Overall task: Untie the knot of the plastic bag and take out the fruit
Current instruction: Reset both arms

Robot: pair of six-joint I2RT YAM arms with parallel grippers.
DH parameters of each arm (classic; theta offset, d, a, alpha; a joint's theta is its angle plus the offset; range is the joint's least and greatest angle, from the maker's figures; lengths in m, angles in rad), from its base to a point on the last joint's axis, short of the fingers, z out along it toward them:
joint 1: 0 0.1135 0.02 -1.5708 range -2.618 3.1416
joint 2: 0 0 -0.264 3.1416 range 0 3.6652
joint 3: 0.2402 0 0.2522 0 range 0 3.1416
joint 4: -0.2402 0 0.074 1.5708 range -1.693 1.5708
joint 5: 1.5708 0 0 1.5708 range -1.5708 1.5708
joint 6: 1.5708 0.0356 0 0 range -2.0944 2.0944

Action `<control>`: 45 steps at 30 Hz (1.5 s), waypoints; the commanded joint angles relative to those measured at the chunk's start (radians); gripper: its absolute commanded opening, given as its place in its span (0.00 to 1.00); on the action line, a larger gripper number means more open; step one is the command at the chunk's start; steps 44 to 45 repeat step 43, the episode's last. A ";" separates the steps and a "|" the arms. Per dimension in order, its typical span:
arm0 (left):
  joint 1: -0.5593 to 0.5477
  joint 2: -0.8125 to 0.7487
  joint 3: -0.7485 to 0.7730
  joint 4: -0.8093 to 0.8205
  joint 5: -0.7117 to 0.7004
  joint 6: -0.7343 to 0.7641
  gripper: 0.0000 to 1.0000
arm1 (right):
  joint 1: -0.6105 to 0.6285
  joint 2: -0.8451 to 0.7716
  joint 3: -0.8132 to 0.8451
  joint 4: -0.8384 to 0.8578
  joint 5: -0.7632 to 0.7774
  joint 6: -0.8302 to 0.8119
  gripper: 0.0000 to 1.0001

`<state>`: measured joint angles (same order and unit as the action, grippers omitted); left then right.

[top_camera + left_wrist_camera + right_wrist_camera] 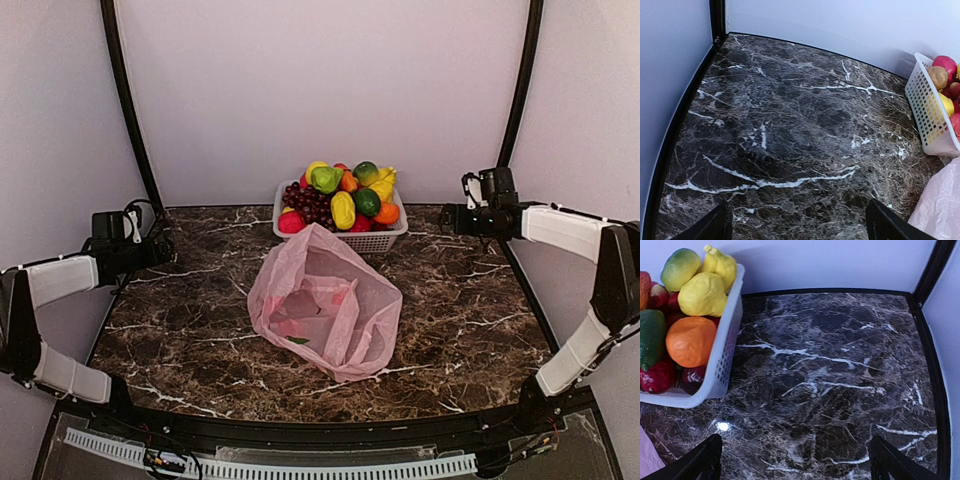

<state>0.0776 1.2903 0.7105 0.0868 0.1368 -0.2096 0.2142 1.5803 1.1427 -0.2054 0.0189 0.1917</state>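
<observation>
- On the dark marble table [180,340], in the middle, lies the pink plastic bag [325,305]. It is crumpled and low, just in front of the white basket [385,240].
- From above you can see the whole bag. A small green bit [298,341] shows through the thin film near its front edge. I cannot tell if its top is tied.
- Only the top view shows both arms. The left fingers [158,248] are out at the left side and the right fingers [450,218] at the right side. Both are well away from the bag.
- The fruit [343,208] is piled in the basket, with dark grapes [312,205] on the left of the pile.
- The left wrist view shows the left fingers [715,227] spread wide with nothing between them, over bare table. One end of the basket [927,117] and a corner of the bag [940,210] peek in at the right.
- The right wrist view shows the right fingers [702,462] spread wide too, holding nothing. It sees the fruit up close: an orange [690,340] and a bumpy yellow lemon [702,294] against the basket wall [722,355].
- A sliver of pink bag [646,455] sits at its bottom left corner.
</observation>
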 commanded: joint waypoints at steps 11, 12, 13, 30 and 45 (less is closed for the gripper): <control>0.068 -0.066 -0.287 0.472 -0.125 0.086 0.95 | -0.188 -0.360 -0.607 0.618 0.096 0.011 0.99; 0.067 -0.065 -0.299 0.496 -0.141 0.090 0.95 | -0.189 -0.370 -0.652 0.694 0.105 -0.007 0.99; 0.068 -0.066 -0.304 0.504 -0.154 0.094 0.95 | -0.192 -0.377 -0.699 0.768 0.116 -0.027 0.99; 0.067 -0.025 -0.427 0.734 -0.160 0.102 0.96 | -0.193 -0.304 -0.939 1.253 0.121 -0.186 0.99; 0.067 -0.010 -0.428 0.742 -0.156 0.094 0.96 | -0.193 -0.291 -0.929 1.250 0.119 -0.185 0.99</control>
